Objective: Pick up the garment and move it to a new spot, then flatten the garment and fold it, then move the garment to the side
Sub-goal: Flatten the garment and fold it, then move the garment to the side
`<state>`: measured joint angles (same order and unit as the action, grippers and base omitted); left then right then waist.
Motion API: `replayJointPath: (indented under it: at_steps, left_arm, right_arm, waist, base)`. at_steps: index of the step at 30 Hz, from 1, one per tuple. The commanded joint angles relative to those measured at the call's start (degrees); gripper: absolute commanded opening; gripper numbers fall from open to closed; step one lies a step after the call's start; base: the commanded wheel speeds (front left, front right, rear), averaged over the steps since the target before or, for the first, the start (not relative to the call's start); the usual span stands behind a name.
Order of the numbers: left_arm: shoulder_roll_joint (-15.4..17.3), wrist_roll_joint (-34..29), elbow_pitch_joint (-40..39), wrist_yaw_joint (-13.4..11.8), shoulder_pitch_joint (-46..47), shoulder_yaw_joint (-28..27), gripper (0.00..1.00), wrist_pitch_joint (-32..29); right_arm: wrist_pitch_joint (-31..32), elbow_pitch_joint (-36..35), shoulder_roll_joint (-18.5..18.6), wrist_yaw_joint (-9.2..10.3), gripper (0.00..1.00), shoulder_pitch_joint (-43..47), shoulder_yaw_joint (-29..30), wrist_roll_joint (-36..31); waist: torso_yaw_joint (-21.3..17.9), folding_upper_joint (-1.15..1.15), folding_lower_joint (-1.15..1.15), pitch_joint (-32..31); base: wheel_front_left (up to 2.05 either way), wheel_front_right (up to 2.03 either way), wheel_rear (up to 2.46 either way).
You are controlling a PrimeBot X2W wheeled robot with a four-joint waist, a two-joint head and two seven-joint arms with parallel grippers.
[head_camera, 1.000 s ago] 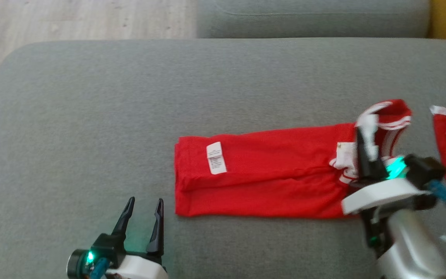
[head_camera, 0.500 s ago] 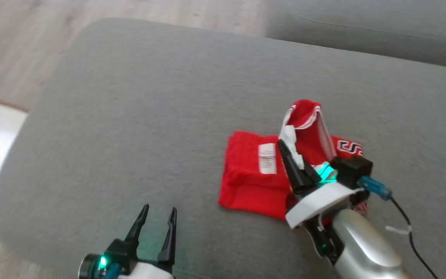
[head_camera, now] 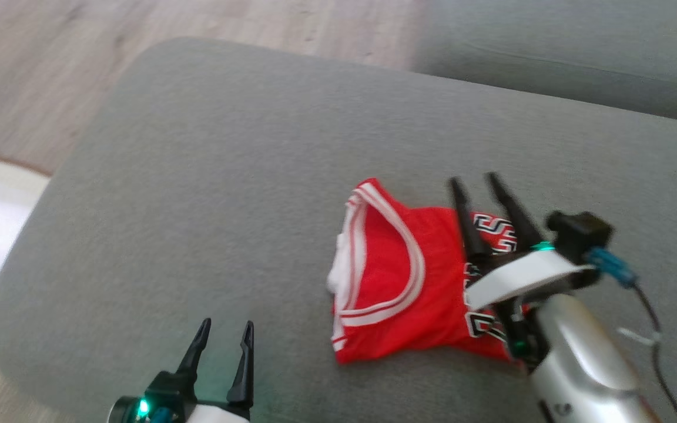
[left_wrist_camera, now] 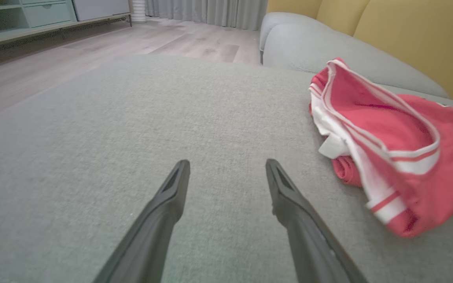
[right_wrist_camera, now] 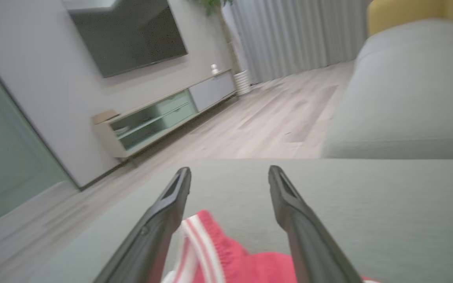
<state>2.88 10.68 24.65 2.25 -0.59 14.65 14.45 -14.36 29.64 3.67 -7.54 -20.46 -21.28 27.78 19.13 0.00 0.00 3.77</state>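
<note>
On the grey sofa cushion [head_camera: 227, 176], lying folded over, the red garment [head_camera: 397, 294] with white trim and black lettering, right gripper [head_camera: 472, 178] poised over its right part, fingers spread and empty, and left gripper [head_camera: 227, 322] well off to its left, likewise spread.

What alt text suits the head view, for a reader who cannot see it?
A loosely folded red garment with white trim lies on a grey cushion. The open right gripper is by its right side; the open left gripper is at lower left.
</note>
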Motion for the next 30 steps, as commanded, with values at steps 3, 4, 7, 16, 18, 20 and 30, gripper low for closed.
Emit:
replayJointPath:
  at_steps: [3,4,7,16,18,20,30]
  left_arm:
    - [-0.01,-0.24,-2.35,-0.36,2.22,-2.59,1.00,0.55]
    - [-0.01,-0.32,-2.50,-0.44,2.52,-2.87,1.00,0.55]
    - [-0.01,-0.74,-2.93,-0.75,3.26,-3.97,1.00,0.55]
    - [-0.01,-2.49,-4.53,-1.81,0.98,-7.57,1.00,0.55]
    - [-0.01,-3.11,-5.34,-2.00,-0.17,-7.77,1.00,0.55]
    - [-0.01,-3.84,-5.90,-1.93,-1.09,-7.69,1.00,0.55]
    - [-0.01,-3.90,-6.05,-1.23,0.01,-6.06,1.00,0.55]
  right_arm:
    - [-0.63,-2.70,-0.74,0.05,1.00,1.74,5.40,-5.35]
    - [-0.63,-3.09,-0.74,0.05,1.00,2.62,7.23,-7.34]
    - [-0.63,-4.24,-0.75,0.05,1.00,5.23,12.64,-12.14]
    - [-0.63,-4.78,-0.79,0.05,1.00,12.95,17.21,-19.36]
    - [-0.63,-4.38,-0.79,0.05,1.00,13.94,16.89,-19.19]
    - [-0.63,-4.12,-0.79,0.05,1.00,14.55,16.48,-19.07]
    - [-0.63,0.84,-0.79,0.05,1.00,11.59,9.78,-16.43]
  waist:
    - [-4.68,0.00,0.00,-0.89]
    - [-5.77,0.00,0.00,-0.99]
    - [-8.90,0.00,0.00,-1.22]
    - [-15.65,0.00,0.00,-2.98]
    - [-16.31,0.00,0.00,-3.17]
    - [-16.74,0.00,0.00,-3.32]
    - [-14.78,0.00,0.00,-1.51]
  base:
    - [0.00,0.00,0.00]
    - [0.00,0.00,0.00]
    - [0.00,0.00,0.00]
    - [0.00,0.00,0.00]
    - [0.00,0.00,0.00]
    - [0.00,0.00,0.00]
    - [0.00,0.00,0.00]
